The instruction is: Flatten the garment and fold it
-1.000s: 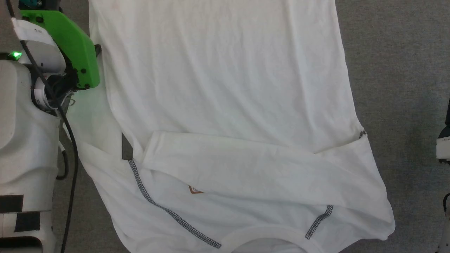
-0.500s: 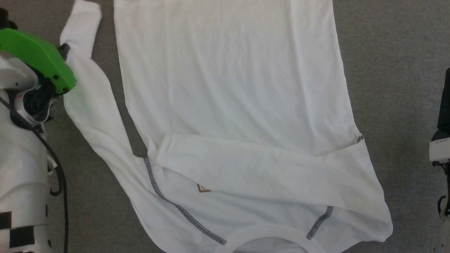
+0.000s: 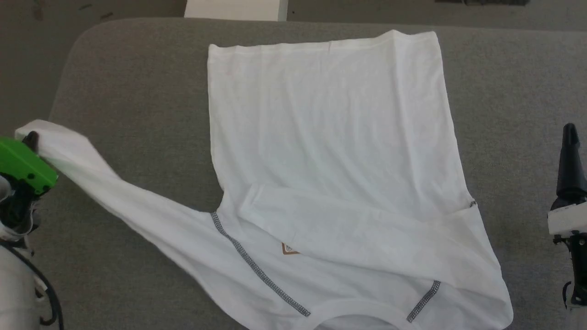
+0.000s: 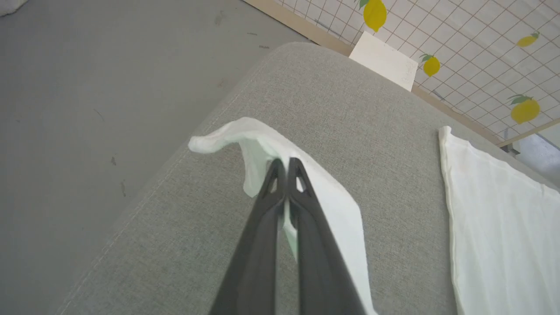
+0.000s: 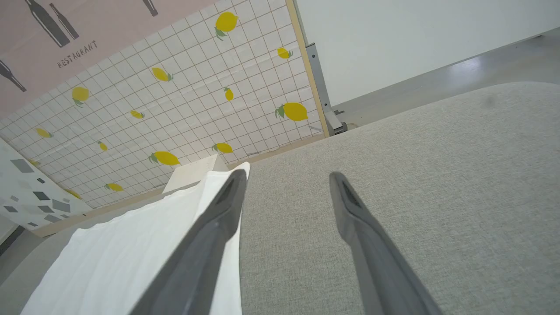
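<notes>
The left sleeve [image 3: 119,197], earlier close along the body, now stretches out leftwards, its cuff clamped in the left claw [image 4: 286,164]. The shirt [image 3: 330,137] lies lengthwise on the grey table [image 3: 137,91], collar near, hem far. The right claw [image 5: 286,177], fingers apart, seems to hover just right of it.

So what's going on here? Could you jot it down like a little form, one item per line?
Surface: grey padded top
Shirt: white, lying flat, collar nearest the robot
Sleeve: stretched out to the robot's left, cuff pinched
Other sleeve: folded across the body
Left jaws: shut on the sleeve
Right jaws: open, empty, right of the shirt
Far edge: white box
</notes>
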You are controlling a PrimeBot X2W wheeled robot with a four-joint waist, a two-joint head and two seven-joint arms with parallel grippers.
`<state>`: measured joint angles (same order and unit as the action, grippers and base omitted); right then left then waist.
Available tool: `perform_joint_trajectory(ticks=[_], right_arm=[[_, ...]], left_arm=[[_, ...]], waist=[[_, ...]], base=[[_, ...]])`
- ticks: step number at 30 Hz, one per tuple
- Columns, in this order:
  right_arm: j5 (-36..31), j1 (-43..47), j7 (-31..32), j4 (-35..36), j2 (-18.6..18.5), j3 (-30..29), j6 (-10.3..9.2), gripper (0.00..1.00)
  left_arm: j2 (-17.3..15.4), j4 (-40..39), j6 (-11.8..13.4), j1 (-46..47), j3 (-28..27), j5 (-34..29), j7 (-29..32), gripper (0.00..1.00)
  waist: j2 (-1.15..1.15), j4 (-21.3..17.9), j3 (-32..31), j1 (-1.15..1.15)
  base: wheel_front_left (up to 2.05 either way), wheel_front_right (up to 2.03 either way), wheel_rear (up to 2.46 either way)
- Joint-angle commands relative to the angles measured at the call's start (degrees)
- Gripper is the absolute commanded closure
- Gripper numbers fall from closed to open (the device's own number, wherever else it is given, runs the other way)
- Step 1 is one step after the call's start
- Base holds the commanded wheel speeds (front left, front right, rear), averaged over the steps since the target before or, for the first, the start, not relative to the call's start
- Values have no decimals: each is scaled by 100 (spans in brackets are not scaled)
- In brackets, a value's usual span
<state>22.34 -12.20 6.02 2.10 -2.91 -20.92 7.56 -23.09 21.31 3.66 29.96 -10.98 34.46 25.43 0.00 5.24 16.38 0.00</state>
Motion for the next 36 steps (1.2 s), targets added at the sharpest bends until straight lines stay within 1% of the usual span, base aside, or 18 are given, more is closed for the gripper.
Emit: perform_joint_trajectory(ticks=[1,4,6,11,14,18,20,23,27,29,32,36], right_arm=[[51,100,-41,-35,3,19,-8,0],[77,165,-81,-114,3,29,-8,0],[98,204,-106,-165,3,37,-8,0],[162,303,-184,-271,3,62,-8,0],[199,360,-226,-337,3,71,-8,0],[222,416,-268,-384,3,70,-8,0],[224,437,-274,-384,3,60,-8,0],[219,440,-277,-378,3,67,-8,0],[239,418,-289,-402,3,121,-8,0],[256,405,-306,-418,3,159,-8,0],[291,384,-343,-465,3,221,-8,0],[334,346,-404,-528,3,262,-8,0]], left_arm=[[-119,-33,-6,-133,-71,19,-69,100],[-212,-109,-49,-280,-146,9,-187,100],[-238,-209,-121,-346,-130,10,-227,100],[-156,-560,-431,-429,93,42,-303,100],[-16,-799,-582,-477,352,3,-317,100],[297,-1215,-709,-521,859,-80,-232,100],[501,-1420,-777,-497,1158,-95,-183,100],[917,-1655,-826,-405,1689,-170,-141,100],[1428,-1738,-946,-321,2511,-265,-55,100],[1623,-1722,-1011,-314,2952,-261,-13,100],[1794,-1640,-1077,-390,3752,-278,25,100],[1812,-1430,-1109,-510,4875,-333,187,100]], waist=[[0,228,-396,0],[0,259,-539,0],[0,265,-616,0],[0,252,-744,0],[0,219,-797,0],[0,156,-839,0],[0,131,-844,0],[0,71,-825,0],[0,-66,-782,0],[0,-150,-751,0],[0,-302,-678,0],[0,-471,-553,0]], base=[[0,0,0],[0,0,0],[0,0,0],[0,0,0],[0,0,0],[0,0,0],[0,0,0],[0,0,0],[0,0,0],[0,0,0],[0,0,0],[0,0,0]])
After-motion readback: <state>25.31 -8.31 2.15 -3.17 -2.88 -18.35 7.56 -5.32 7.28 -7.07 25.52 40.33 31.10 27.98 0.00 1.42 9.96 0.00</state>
